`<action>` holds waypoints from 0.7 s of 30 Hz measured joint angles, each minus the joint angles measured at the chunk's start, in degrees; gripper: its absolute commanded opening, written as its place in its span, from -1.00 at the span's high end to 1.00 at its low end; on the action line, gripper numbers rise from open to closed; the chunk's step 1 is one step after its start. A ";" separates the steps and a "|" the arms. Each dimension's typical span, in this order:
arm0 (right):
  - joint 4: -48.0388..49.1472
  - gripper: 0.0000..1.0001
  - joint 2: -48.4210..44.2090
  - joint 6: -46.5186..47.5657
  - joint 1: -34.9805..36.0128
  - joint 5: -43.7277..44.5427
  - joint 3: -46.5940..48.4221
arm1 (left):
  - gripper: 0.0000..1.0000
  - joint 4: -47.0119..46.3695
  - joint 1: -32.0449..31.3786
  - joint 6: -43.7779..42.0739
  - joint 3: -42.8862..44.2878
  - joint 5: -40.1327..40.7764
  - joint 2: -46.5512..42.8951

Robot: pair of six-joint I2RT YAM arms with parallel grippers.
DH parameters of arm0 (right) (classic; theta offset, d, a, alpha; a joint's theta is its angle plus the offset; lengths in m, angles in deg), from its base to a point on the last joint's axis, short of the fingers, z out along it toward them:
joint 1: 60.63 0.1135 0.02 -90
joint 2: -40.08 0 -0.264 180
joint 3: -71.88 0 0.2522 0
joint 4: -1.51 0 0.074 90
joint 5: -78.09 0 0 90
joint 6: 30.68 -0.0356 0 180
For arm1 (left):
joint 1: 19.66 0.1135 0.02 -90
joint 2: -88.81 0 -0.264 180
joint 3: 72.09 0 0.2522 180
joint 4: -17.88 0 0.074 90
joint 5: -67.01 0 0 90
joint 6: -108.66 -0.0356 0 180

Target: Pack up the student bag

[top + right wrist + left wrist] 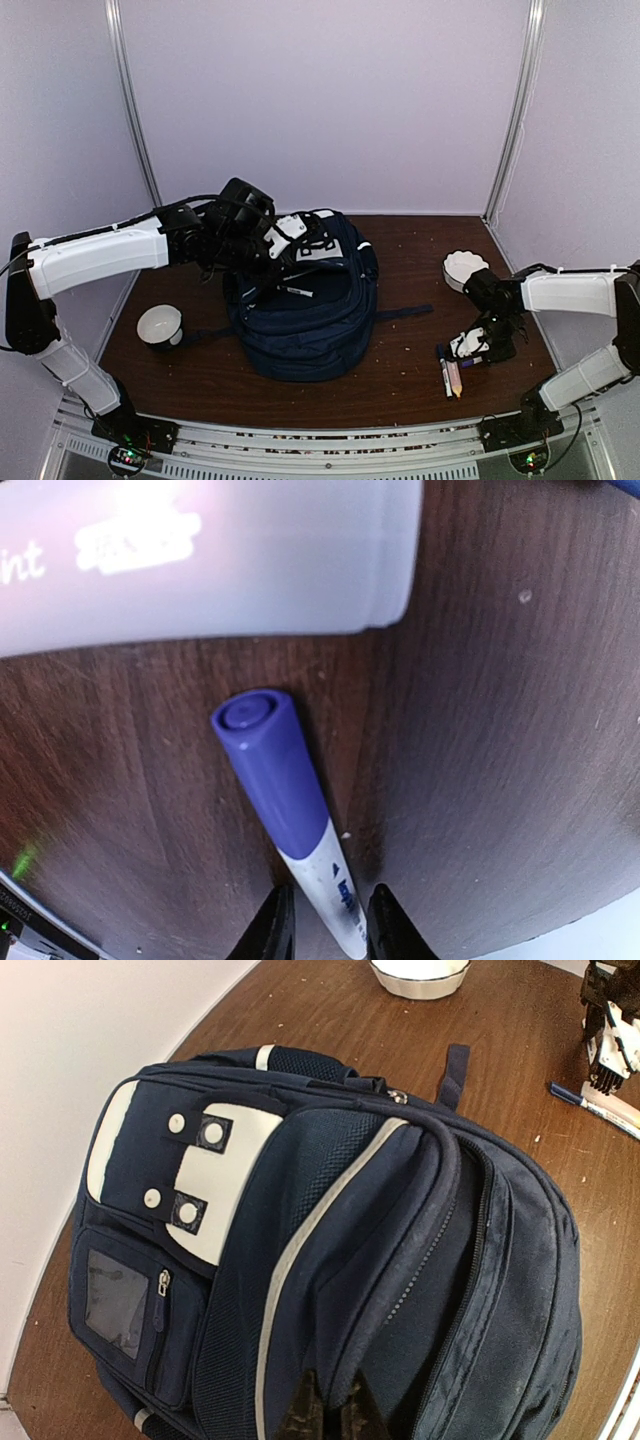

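Note:
The student bag is a large navy-blue backpack lying mid-table, with white patches and a grey stripe on its front. My left gripper is over the bag's top, shut on a fold of navy fabric at the edge of the unzipped opening. At the right, my right gripper is low over the table. Its fingers stand open on either side of a white marker with a blue cap, which lies flat on the wood.
A white bowl stands left of the bag. A white scalloped dish sits at the back right. Pens lie near the right gripper, and a pale tube with print lies just beyond the marker. A strap trails right.

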 measured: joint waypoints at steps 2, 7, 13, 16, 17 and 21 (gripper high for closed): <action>0.02 0.55 -0.15 -0.13 0.02 -0.09 -0.11 | 1.00 0.00 0.00 0.00 0.00 -0.02 0.00; -0.55 0.75 0.13 -0.61 0.02 -0.55 -0.13 | 1.00 0.00 0.00 0.00 0.00 -0.02 0.00; -1.60 0.87 1.36 -1.53 0.02 -0.76 0.61 | 1.00 0.00 0.00 0.00 0.00 -0.02 0.02; -2.40 0.88 0.96 -1.40 -0.04 -0.81 0.90 | 1.00 0.00 0.00 0.00 0.00 -0.02 0.07; -2.95 0.88 0.70 -1.36 -0.09 -1.01 0.90 | 1.00 0.00 0.00 0.00 0.00 0.00 0.09; -7.54 0.90 -1.11 -0.68 -0.17 -3.82 1.05 | 1.00 0.00 0.00 0.00 0.00 -0.04 0.17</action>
